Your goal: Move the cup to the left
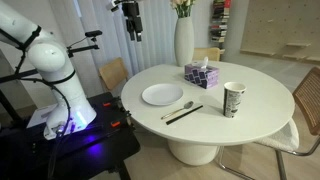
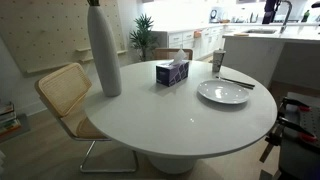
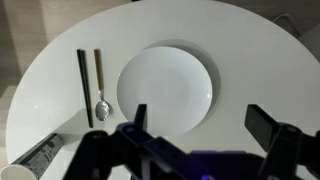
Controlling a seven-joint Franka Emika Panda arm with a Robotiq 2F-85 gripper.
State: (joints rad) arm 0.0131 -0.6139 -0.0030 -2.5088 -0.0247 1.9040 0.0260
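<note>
The cup (image 1: pixel 234 98) is small and white with dark speckles. It stands upright on the round white table (image 1: pixel 250 125), apart from the other items. It also shows behind the plate in an exterior view (image 2: pixel 218 62) and at the bottom left corner of the wrist view (image 3: pixel 38 158). My gripper (image 1: pixel 131 20) hangs high above the plate, well away from the cup. In the wrist view the gripper (image 3: pixel 200 120) is open and empty, over the plate's edge.
A white plate (image 1: pixel 162 95) (image 3: pixel 165 88) lies on the table, with a spoon (image 3: pixel 101 95) and dark chopsticks (image 3: pixel 83 85) beside it. A tissue box (image 1: pixel 201 75) and a tall white vase (image 1: pixel 184 42) stand further back. Wicker chairs (image 2: pixel 62 92) surround the table.
</note>
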